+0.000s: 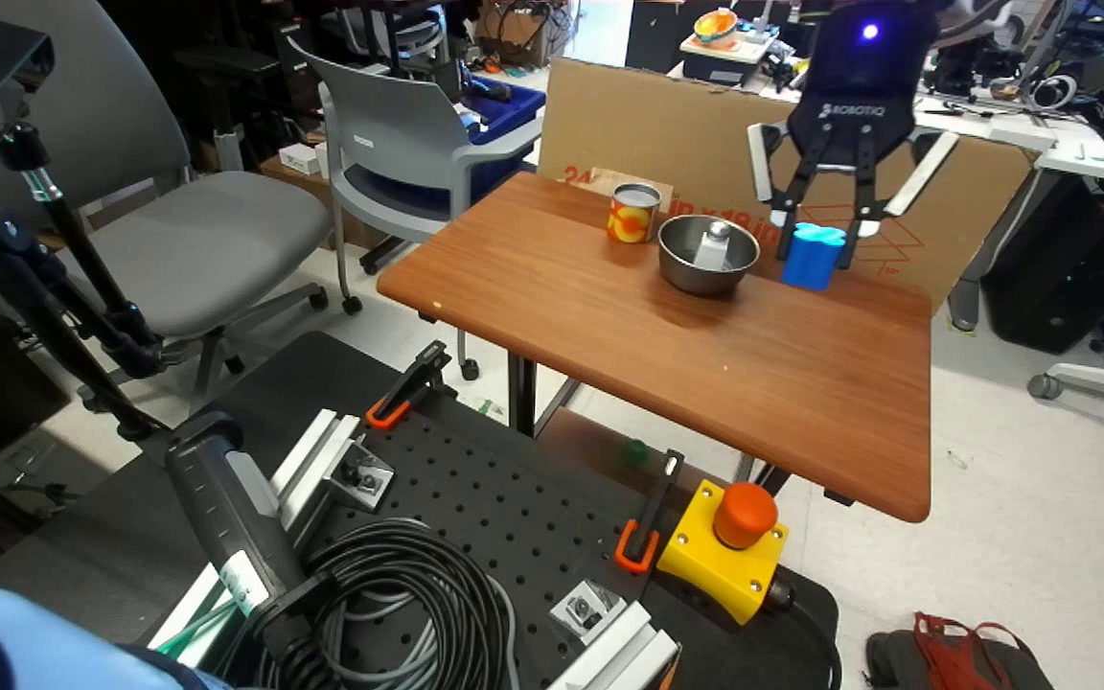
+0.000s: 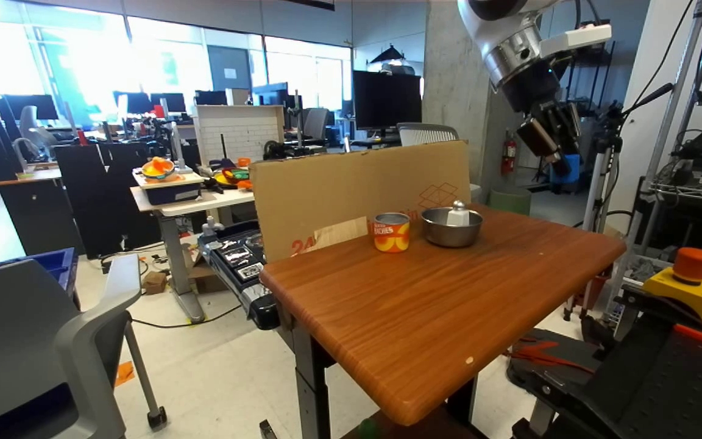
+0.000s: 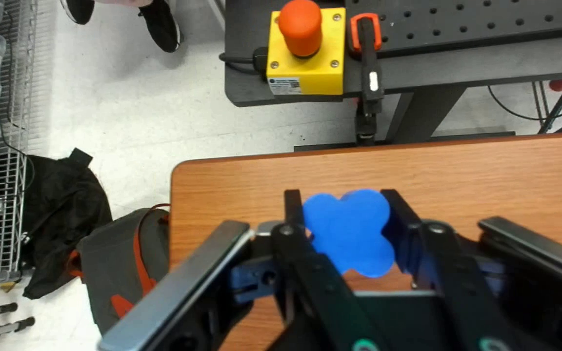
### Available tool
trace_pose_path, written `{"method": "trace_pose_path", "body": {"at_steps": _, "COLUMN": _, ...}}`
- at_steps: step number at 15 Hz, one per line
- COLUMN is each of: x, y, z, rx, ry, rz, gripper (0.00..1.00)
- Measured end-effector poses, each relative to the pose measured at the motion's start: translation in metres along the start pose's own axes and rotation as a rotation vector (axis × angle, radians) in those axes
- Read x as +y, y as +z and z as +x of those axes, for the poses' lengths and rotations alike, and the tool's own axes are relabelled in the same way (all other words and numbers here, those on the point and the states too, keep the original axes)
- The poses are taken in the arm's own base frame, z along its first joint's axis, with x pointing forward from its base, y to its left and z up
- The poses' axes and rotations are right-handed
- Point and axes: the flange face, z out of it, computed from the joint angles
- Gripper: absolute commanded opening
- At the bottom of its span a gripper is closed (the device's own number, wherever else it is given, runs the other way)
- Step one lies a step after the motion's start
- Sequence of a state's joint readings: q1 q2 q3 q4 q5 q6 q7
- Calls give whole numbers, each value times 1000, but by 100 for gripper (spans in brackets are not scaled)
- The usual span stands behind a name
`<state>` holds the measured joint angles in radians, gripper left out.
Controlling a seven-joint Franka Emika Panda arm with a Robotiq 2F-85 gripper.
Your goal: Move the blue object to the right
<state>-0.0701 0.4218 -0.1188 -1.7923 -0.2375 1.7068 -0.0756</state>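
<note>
The blue object (image 1: pixel 813 259) is a bright blue block with a lobed, clover-like top. It shows in both exterior views, partly behind the fingers in an exterior view (image 2: pixel 565 171), and its top fills the space between the fingers in the wrist view (image 3: pixel 351 231). My gripper (image 1: pixel 816 251) is shut on it, with one black finger on each side. The gripper (image 3: pixel 342 209) holds it upright in the air, above the far part of the wooden table (image 1: pixel 609 307). In an exterior view the gripper (image 2: pixel 561 163) shows well above the tabletop.
A steel bowl (image 1: pixel 681 268) with a white, metal-topped shaker (image 1: pixel 711 247) inside stands beside the block. A peach can (image 1: pixel 631 225) stands beside the bowl. A cardboard sheet (image 1: pixel 648 115) stands along the table's back edge. A yellow emergency-stop box (image 3: pixel 305 73) sits on the neighbouring black bench.
</note>
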Motion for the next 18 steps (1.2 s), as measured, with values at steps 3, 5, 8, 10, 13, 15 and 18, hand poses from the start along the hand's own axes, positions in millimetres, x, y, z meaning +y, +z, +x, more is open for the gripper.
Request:
{"method": "trace_pose_path", "body": {"at_steps": 3, "x": 51, "y": 1, "z": 6, "rx": -23, "ry": 43, "rz": 20, "gripper": 18}}
{"method": "trace_pose_path", "body": {"at_steps": 5, "x": 73, "y": 14, "z": 17, "rx": -59, "ry": 66, "rz": 18, "gripper": 18}}
{"method": "trace_pose_path", "body": {"at_steps": 8, "x": 85, "y": 46, "z": 46, "rx": -111, "ry": 79, "rz": -6, "gripper": 18}}
{"method": "trace_pose_path", "body": {"at_steps": 10, "x": 86, "y": 67, "z": 67, "rx": -137, "ry": 78, "rz": -19, "gripper": 18}}
{"method": "trace_pose_path", "body": {"at_steps": 13, "x": 83, "y": 95, "z": 95, "rx": -166, "ry": 89, "rz": -39, "gripper": 18}}
{"method": "trace_pose_path", "body": {"at_steps": 15, "x": 81, "y": 111, "z": 110, "rx": -179, "ry": 97, "rz": -50, "gripper": 18}}
{"method": "trace_pose_path", "body": {"at_steps": 18, "x": 82, "y": 116, "z": 119, "rx": -200, "ry": 103, "rz": -66, "gripper": 43}}
